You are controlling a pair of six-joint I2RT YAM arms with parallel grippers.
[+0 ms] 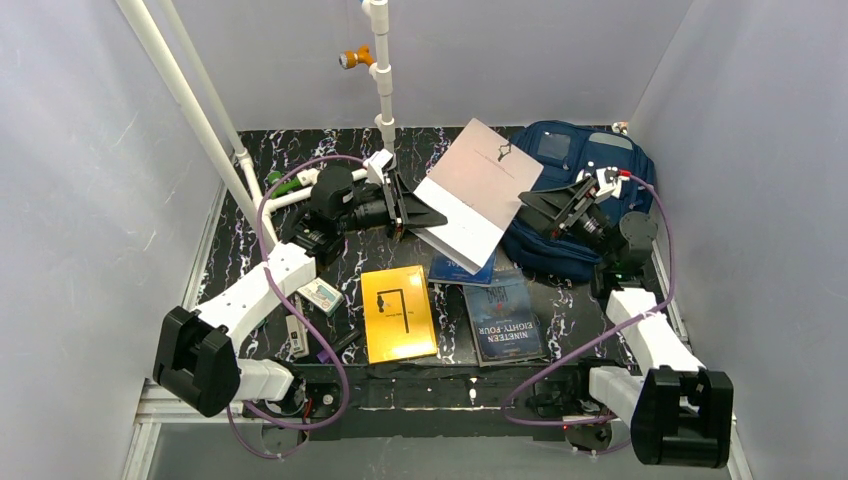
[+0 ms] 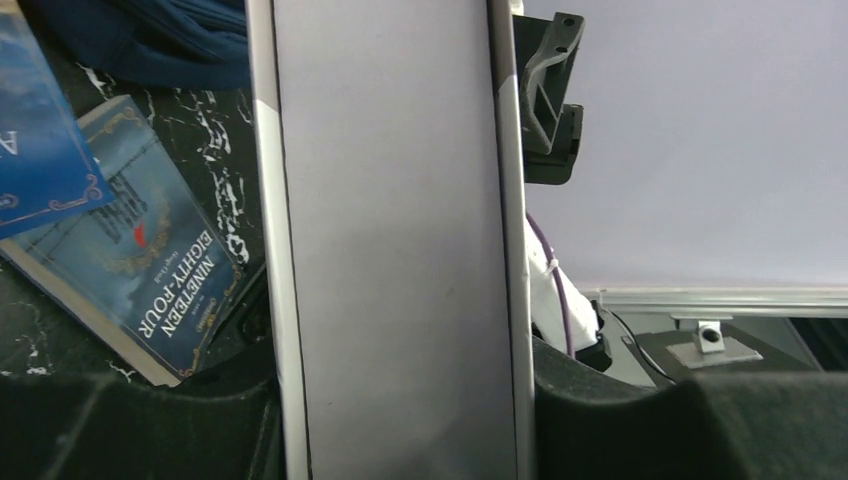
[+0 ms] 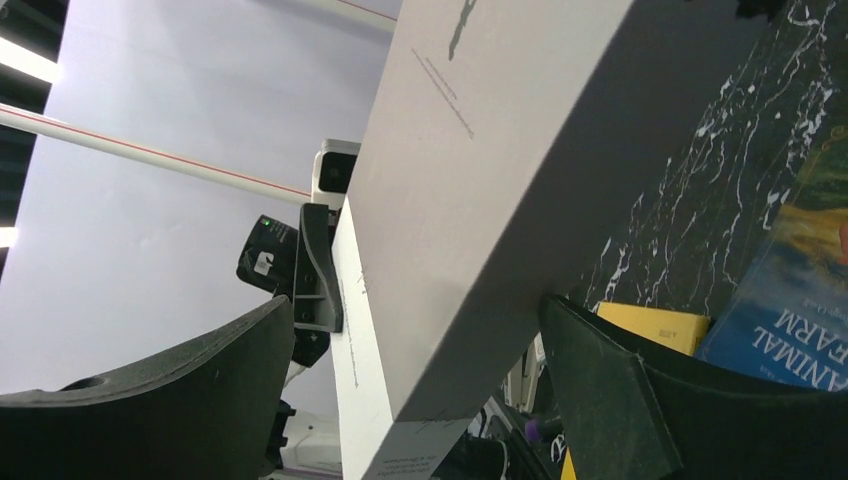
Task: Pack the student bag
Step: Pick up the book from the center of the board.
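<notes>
left wrist: "nineteen eighty-four" book

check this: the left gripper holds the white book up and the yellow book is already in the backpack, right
Not quite. The left gripper holds the white book up, but the yellow book is not in the backpack: it lies flat on the table, as the top view shows.

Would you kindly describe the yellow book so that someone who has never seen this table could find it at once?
On the black marbled table, look toward the near edge. The yellow book lies flat there, just left of the dark blue Nineteen Eighty-Four paperback; it is the only yellow cover, marked with a black line figure.
</notes>
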